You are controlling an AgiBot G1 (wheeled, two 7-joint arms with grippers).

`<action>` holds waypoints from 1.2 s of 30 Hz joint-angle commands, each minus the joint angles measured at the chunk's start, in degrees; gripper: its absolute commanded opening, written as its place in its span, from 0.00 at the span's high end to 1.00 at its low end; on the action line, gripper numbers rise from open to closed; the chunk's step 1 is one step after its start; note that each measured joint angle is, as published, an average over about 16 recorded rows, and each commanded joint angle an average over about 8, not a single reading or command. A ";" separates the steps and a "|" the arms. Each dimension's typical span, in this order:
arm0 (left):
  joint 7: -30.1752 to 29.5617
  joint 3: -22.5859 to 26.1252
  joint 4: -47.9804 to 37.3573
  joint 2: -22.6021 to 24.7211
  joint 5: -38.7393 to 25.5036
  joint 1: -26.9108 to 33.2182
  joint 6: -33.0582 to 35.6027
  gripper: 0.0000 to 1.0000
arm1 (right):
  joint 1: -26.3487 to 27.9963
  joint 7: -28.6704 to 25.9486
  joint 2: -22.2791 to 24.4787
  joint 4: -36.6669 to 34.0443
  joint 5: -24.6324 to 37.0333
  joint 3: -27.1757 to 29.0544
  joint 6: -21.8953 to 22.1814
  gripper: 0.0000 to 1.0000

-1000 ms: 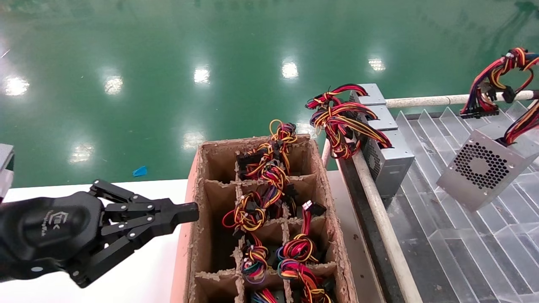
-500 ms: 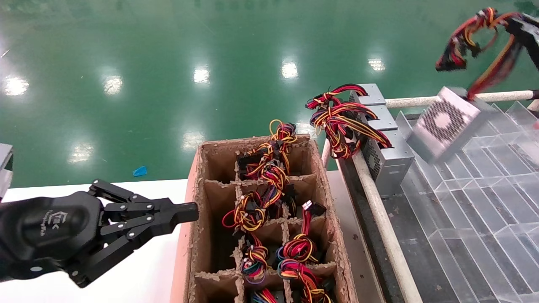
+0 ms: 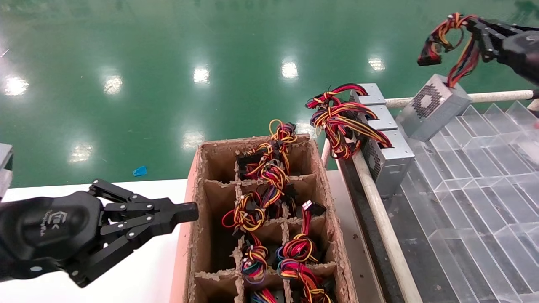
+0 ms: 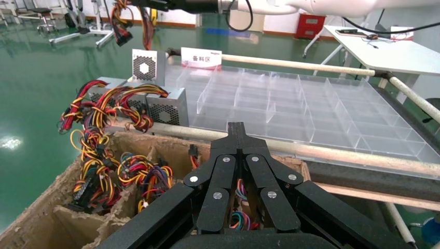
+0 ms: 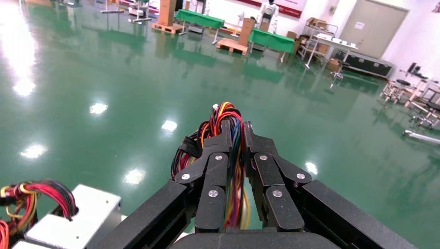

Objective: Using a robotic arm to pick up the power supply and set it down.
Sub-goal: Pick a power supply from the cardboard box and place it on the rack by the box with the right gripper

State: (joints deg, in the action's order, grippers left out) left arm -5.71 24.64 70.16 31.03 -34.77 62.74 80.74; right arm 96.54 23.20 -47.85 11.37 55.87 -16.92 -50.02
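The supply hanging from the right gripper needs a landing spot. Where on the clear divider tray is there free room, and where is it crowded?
The power supply hangs by its wires from the right gripper. The clear tray compartments beyond it show bare. Crowded: the edge by the three grey boxes and their wires, and the cardboard crate.

Lower centre: brown cardboard divider crate [image 3: 324, 198] holding coloured wire bundles [image 3: 269, 168]. Right: three grey boxes [image 3: 385, 139] beside clear compartment tray [image 3: 476, 202]. Background: green floor [image 3: 168, 63].
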 commanded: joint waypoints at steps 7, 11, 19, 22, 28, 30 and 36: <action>0.00 0.00 0.00 0.00 0.00 0.00 0.00 1.00 | 3.82 2.73 -3.04 -5.22 1.07 -0.76 -1.29 1.00; 0.00 0.00 0.00 0.00 0.00 0.00 0.00 1.00 | 4.56 3.51 -4.59 -6.98 1.24 -0.90 -1.61 1.00; 0.00 0.00 0.00 0.00 0.00 0.00 0.00 1.00 | 5.58 4.42 -7.77 -8.83 1.29 -1.01 -2.87 1.00; 0.00 0.00 0.00 0.00 0.00 0.00 0.00 1.00 | 5.90 4.83 -8.85 -9.35 1.37 -1.07 -2.57 1.00; 0.00 0.00 0.00 0.00 0.00 0.00 0.00 1.00 | 6.05 5.69 -10.60 -10.32 1.44 -1.12 -1.16 1.00; 0.00 0.00 0.00 0.00 0.00 0.00 0.00 1.00 | 5.95 5.96 -11.01 -10.56 1.45 -1.13 -0.82 1.00; 0.00 0.00 0.00 0.00 0.00 0.00 0.00 1.00 | 5.24 6.67 -11.77 -11.31 1.40 -1.08 0.61 1.00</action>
State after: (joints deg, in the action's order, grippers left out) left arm -5.71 24.64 70.16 31.03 -34.77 62.74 80.74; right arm 101.67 29.80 -59.58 0.13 57.24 -17.98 -49.42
